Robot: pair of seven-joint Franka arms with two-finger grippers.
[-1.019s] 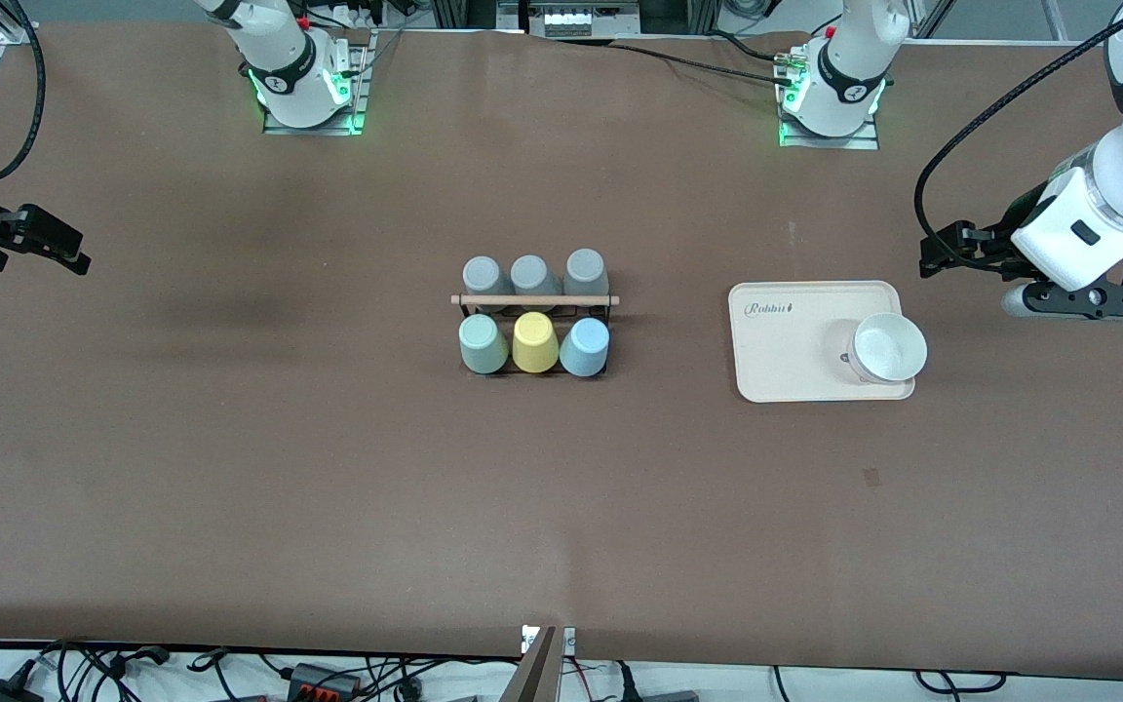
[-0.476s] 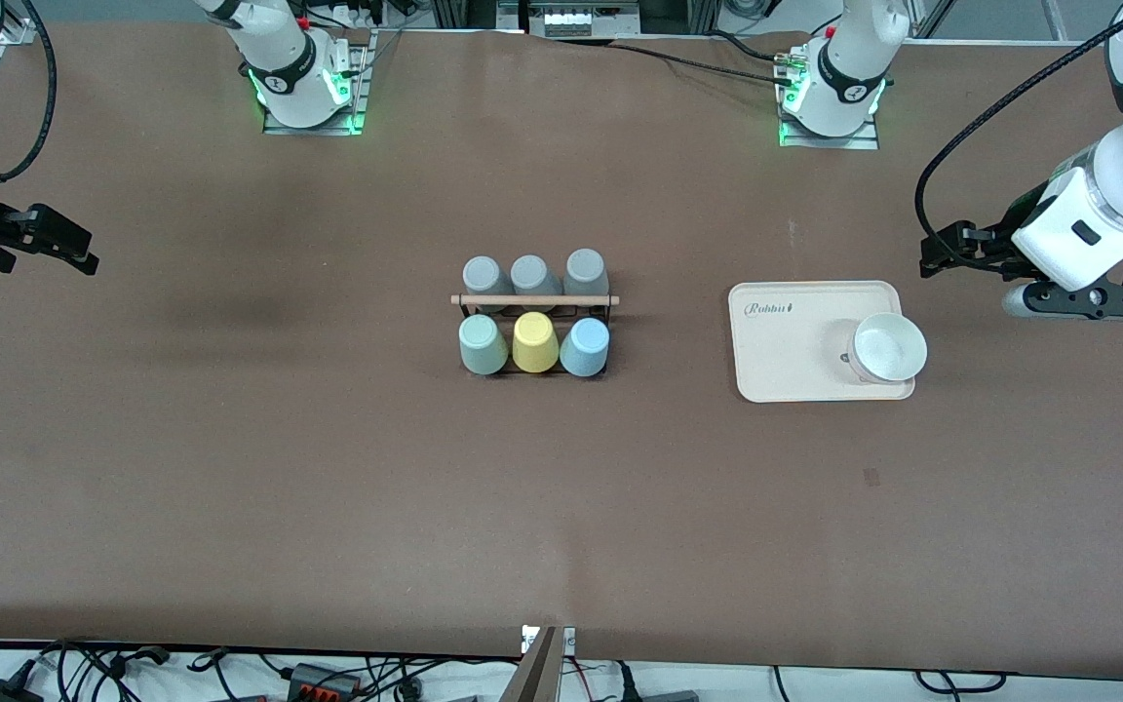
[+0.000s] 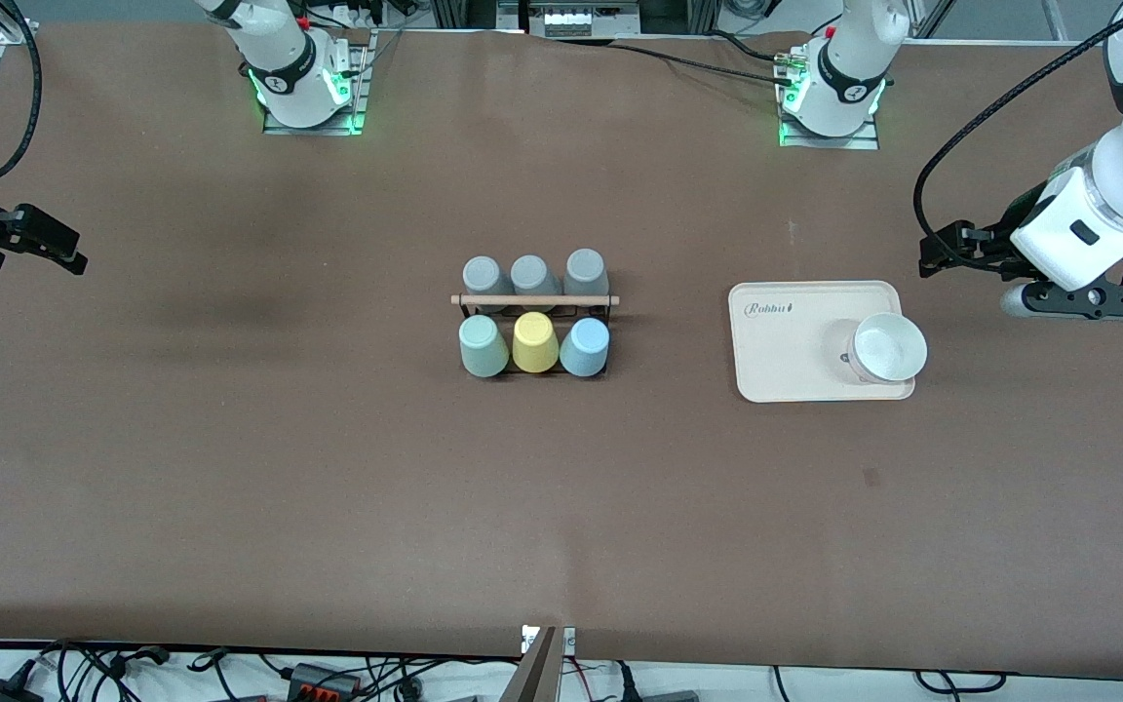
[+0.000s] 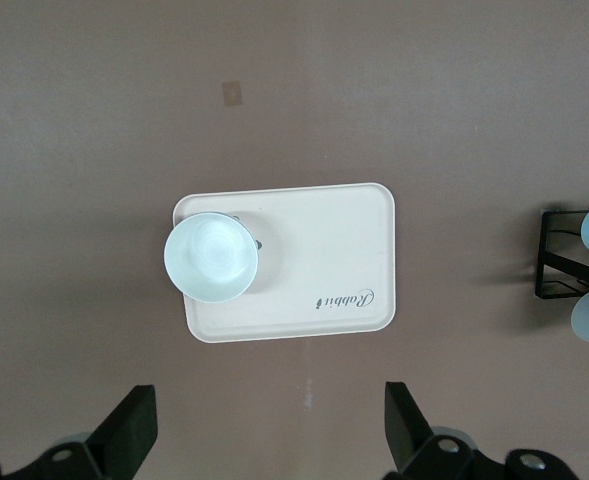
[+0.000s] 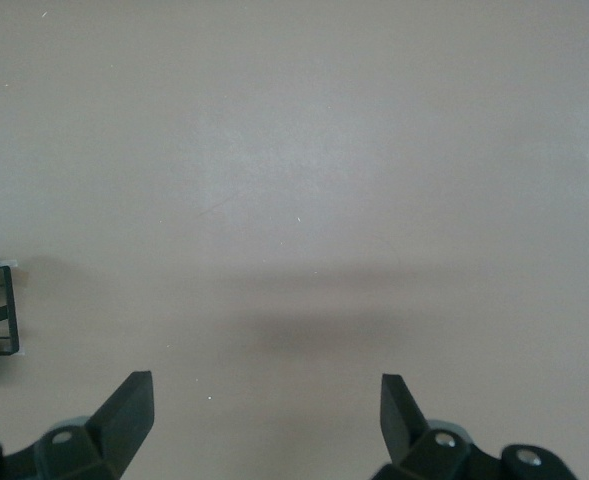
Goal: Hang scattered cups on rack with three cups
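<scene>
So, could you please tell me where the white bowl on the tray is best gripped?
Grip the white bowl at its rim, coming straight down from above: it sits upright and open on the tray, so one finger can likely go inside the wall and one outside.

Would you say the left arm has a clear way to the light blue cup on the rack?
Probably yes: the left gripper is open and empty, and bare table separates the tray from the light blue cup.

You have: brown table (image 3: 328,468); black wire rack (image 3: 534,336) with pale wooden rod; three grey cups (image 3: 532,275); mint green cup (image 3: 483,344); yellow cup (image 3: 534,342); light blue cup (image 3: 585,347); cream tray (image 3: 786,341); white bowl (image 3: 887,348).
</scene>
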